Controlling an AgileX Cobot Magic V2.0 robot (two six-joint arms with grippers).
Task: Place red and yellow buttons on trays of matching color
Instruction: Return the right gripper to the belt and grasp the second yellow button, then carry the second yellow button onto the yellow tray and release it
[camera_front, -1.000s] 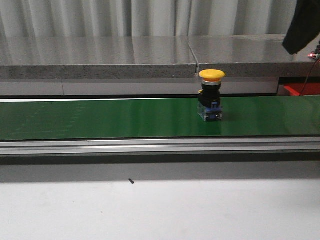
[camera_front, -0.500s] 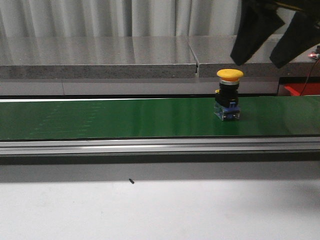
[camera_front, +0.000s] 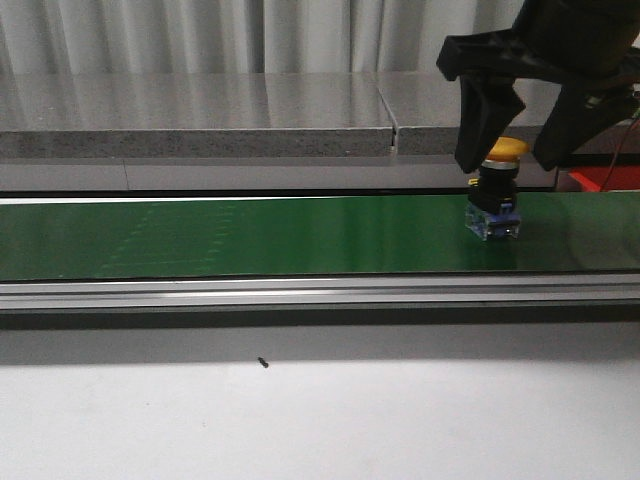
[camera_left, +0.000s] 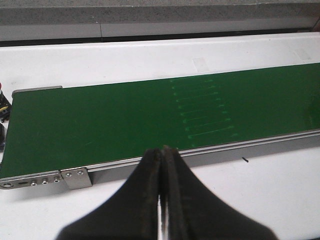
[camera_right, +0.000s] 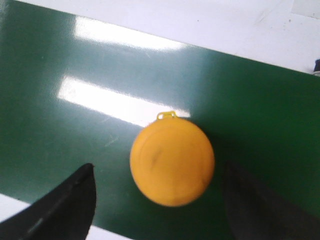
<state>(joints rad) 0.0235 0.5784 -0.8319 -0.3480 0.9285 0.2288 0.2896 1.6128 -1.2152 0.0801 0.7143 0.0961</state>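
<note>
Right end effector (camera_front: 515, 150) hangs wide open astride the yellow button (camera_front: 496, 198) on the green belt (camera_front: 250, 235), partly hiding its cap; left end effector (camera_left: 164, 165) closed.

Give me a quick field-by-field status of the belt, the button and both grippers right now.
belt: green conveyor belt, one item on it
item: yellow button, upright, at the belt's right end
right gripper: open, fingers straddling the yellow button from above, not touching it
left gripper: shut, empty, over the near edge of the belt
trays: a red one partly in view behind the belt's right end
red button: none in view
</note>
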